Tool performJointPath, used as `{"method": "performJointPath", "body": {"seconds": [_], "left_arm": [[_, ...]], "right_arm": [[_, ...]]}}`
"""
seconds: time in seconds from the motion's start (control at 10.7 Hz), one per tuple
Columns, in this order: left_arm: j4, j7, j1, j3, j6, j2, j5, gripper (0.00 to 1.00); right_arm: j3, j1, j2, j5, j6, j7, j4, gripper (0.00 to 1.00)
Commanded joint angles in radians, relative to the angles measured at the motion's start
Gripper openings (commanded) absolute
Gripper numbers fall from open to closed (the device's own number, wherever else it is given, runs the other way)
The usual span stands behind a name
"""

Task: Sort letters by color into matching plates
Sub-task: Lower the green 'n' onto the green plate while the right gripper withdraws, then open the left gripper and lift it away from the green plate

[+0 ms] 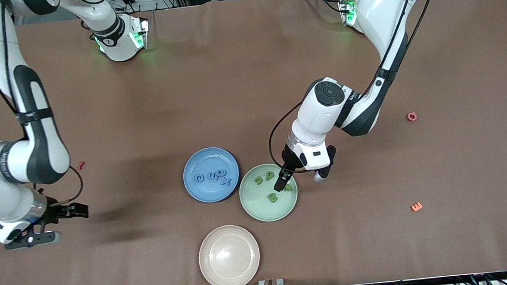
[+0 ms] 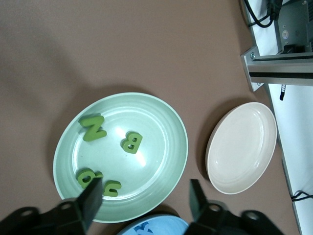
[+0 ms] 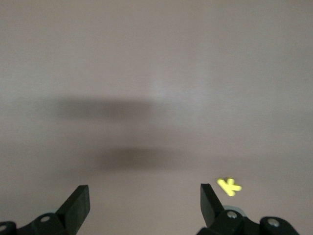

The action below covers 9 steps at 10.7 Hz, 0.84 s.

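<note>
The brown desk (image 1: 246, 68) carries three plates close together: the blue plate (image 1: 191, 185) with four blue letters (image 1: 211, 176) in it, the green plate (image 1: 253, 207) just beside it with four green letters (image 2: 132, 142), and a beige plate (image 1: 229, 256) nearest the front camera, which holds nothing. Sorting looks about done — no blue or green letter shows loose on the desk, only a few red and orange pieces (image 1: 416, 207) (not the task's own) and a yellow one (image 3: 229, 186). The left hand (image 2: 145, 198) hangs over the green plate, fingers parted and empty. The right hand (image 1: 59, 221) moves, open wide, over bare desk at its arm's end.
</note>
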Motion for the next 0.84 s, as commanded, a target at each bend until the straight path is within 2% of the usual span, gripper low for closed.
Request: {"method": "performJointPath", "body": {"seconds": [0.0,0.19,0.37,0.56,0.75], "left_arm": [[0.020,0.006,0.004,0.018,0.007,-0.001,-0.001,1.00],[0.019,0.038,0.006,0.094,0.004,-0.021,0.003,1.00],[0.014,0.092,0.010,0.201,-0.051,-0.044,0.135,1.00],[0.017,0.206,0.082,0.220,-0.107,-0.035,0.196,1.00],[-0.056,0.404,0.127,0.214,-0.168,-0.048,0.193,1.00]], "right_arm": [[-0.019,-0.037,-0.051,-0.013,-0.003,-0.029,-0.013,1.00],[-0.039,-0.037,-0.083,-0.013,-0.009,-0.019,-0.019,1.00],[-0.048,-0.042,-0.139,-0.013,-0.097,0.012,-0.022,1.00],[-0.046,-0.045,-0.211,-0.012,-0.198,0.143,-0.022,1.00],[-0.042,-0.042,-0.285,-0.007,-0.278,0.179,-0.024,1.00]]}}
